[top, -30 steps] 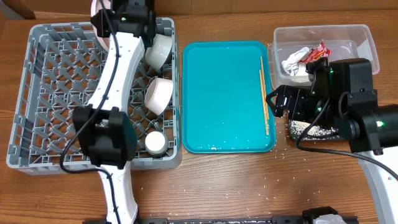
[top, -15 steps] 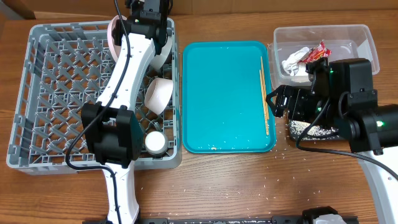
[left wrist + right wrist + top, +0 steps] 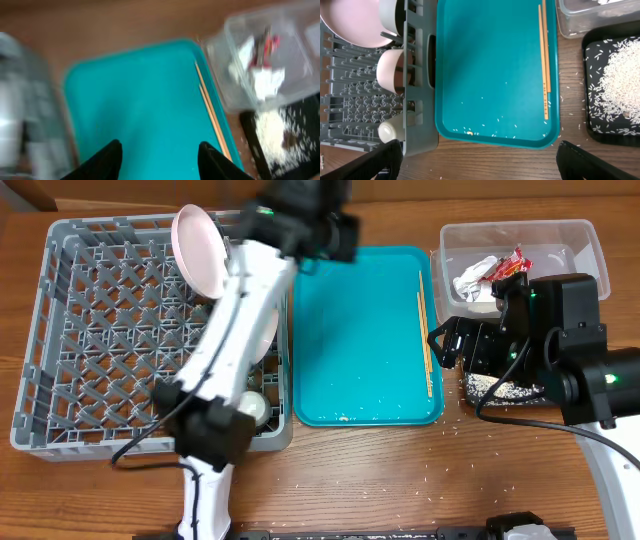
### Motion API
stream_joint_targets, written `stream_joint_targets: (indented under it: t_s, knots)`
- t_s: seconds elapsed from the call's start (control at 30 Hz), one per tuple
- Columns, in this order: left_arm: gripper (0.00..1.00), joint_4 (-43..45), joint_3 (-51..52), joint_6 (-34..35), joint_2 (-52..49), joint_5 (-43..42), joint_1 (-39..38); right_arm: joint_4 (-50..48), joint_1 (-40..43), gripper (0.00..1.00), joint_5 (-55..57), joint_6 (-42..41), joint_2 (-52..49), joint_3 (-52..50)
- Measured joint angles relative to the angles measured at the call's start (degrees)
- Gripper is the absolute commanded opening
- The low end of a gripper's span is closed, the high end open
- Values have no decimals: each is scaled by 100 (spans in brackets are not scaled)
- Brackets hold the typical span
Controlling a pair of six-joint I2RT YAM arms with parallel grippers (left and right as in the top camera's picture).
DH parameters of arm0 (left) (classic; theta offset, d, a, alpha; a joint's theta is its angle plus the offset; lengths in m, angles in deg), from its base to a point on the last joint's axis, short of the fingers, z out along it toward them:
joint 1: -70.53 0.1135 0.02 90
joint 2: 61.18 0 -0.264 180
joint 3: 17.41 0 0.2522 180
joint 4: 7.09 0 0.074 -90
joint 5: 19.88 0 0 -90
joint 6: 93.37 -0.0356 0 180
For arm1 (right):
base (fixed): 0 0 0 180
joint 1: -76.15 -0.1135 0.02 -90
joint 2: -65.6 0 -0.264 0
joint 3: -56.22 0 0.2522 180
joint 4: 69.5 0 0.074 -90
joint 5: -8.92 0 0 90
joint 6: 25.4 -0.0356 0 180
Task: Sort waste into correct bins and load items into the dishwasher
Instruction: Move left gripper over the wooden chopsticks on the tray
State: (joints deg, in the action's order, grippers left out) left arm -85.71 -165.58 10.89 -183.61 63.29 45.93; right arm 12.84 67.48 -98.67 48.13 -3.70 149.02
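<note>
The round pale pink plate (image 3: 200,252) stands on edge at the back of the grey dish rack (image 3: 70,330). My left gripper (image 3: 330,235) is open and empty over the back left of the teal tray (image 3: 360,350); its view is blurred (image 3: 160,155). The chopsticks (image 3: 425,330) lie along the tray's right side, and also show in the wrist views (image 3: 212,115) (image 3: 544,65). My right gripper (image 3: 447,345) is open and empty, right of the chopsticks (image 3: 480,162). The clear tub (image 3: 585,240) holds the napkin (image 3: 470,278) and red wrapper (image 3: 510,262). Rice lies on the black tray (image 3: 615,85).
A bowl (image 3: 392,70) and the small cup (image 3: 390,131) sit at the rack's right side, mostly under my left arm in the overhead view. Loose rice grains are scattered on the teal tray's front (image 3: 490,131) and on the wooden table (image 3: 400,480).
My left gripper let go of the plate, which now stands in the rack, and swung right to the teal tray's back left. The right arm has not moved.
</note>
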Motion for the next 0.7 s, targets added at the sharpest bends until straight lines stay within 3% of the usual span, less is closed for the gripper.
stream_joint_targets:
  t_s: [0.1, 0.37, 0.7]
  knots:
    - [50, 903, 861, 710, -601, -26, -675, -2, 0, 100, -2, 0, 0, 0]
    - [48, 1718, 1034, 2253, -2092, 479, -1729, -2, 0, 100, -2, 0, 0, 0]
    - [44, 2105, 1034, 2590, -2218, 1126, -1888, -2, 0, 100, -2, 2, 0, 0]
